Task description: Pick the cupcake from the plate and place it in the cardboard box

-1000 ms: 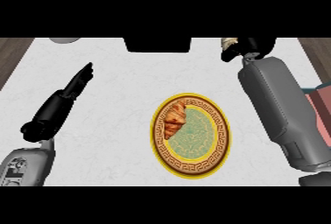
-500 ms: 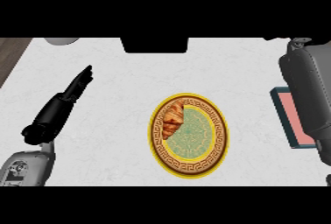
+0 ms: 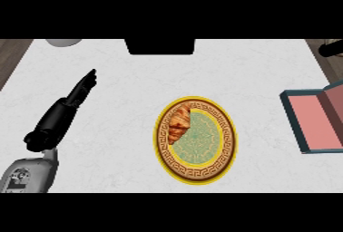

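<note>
A round yellow-rimmed plate (image 3: 201,170) with a green patterned centre lies mid-counter. On its upper left part rests a brown, croissant-like pastry (image 3: 178,123); no other food shows on it. An open box (image 3: 292,120) with dark teal walls and a pink inside sits at the right edge, partly cut off. My left hand (image 3: 79,90) is at the left, well apart from the plate, fingers straight and pointing away, holding nothing. A small dark shape (image 3: 332,48) at the upper right edge may be my right hand; its fingers are not visible.
A black block (image 3: 161,45) stands at the counter's far edge, centre. A pale round object (image 3: 64,42) peeks in at the far left. Brown strips beyond the counter's left and right sides mark its edges.
My right forearm has swung from beside the plate out past the right edge, uncovering the box. The left hand, plate and pastry have stayed put.
</note>
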`<state>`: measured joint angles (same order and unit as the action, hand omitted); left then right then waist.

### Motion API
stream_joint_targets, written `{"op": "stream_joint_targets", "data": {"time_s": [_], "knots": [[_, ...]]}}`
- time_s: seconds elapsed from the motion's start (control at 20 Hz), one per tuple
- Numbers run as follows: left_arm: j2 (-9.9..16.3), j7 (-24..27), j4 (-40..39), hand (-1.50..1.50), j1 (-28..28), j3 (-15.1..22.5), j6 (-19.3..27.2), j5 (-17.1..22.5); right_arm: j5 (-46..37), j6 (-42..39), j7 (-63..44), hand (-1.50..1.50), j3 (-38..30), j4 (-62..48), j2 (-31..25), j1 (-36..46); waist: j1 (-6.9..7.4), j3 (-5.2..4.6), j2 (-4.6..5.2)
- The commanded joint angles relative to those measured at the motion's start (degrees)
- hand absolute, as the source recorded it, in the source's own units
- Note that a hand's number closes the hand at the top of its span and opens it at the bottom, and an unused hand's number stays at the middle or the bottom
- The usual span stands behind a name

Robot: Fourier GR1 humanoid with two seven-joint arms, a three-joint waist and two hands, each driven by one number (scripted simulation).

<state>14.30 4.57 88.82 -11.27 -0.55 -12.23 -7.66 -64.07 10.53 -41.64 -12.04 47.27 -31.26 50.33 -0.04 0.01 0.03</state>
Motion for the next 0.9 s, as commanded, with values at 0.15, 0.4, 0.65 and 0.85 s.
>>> {"op": "stream_joint_targets", "data": {"time_s": [0.15, 0.4, 0.65, 0.85], "knots": [[0.3, -2.6, 1.9, 0.0, -2.1, -0.7, -0.8, 0.9, 9.2, -14.3, 5.4, 1.5, -5.8, -5.4, -4.6, -3.7, 0.02, 0.02, -0.08], [1.0, -2.2, 0.2, 0.0, -2.4, -1.9, -0.9, 0.4, 13.3, -22.8, 9.0, 1.5, -6.6, -1.4, -6.6, -10.2, -0.66, -0.04, -0.26], [0.2, -0.7, -2.3, 0.0, -3.0, -1.7, -1.9, 0.9, 17.7, -26.9, 16.6, -1.5, -9.7, -6.9, -9.1, -12.8, -0.32, 0.0, 0.03], [2.6, 0.3, -1.0, 0.0, -1.7, -4.4, -4.0, 2.7, 20.9, -25.9, 24.0, -1.5, -11.0, -3.0, -9.4, -15.5, -0.22, 0.0, -0.11]]}}
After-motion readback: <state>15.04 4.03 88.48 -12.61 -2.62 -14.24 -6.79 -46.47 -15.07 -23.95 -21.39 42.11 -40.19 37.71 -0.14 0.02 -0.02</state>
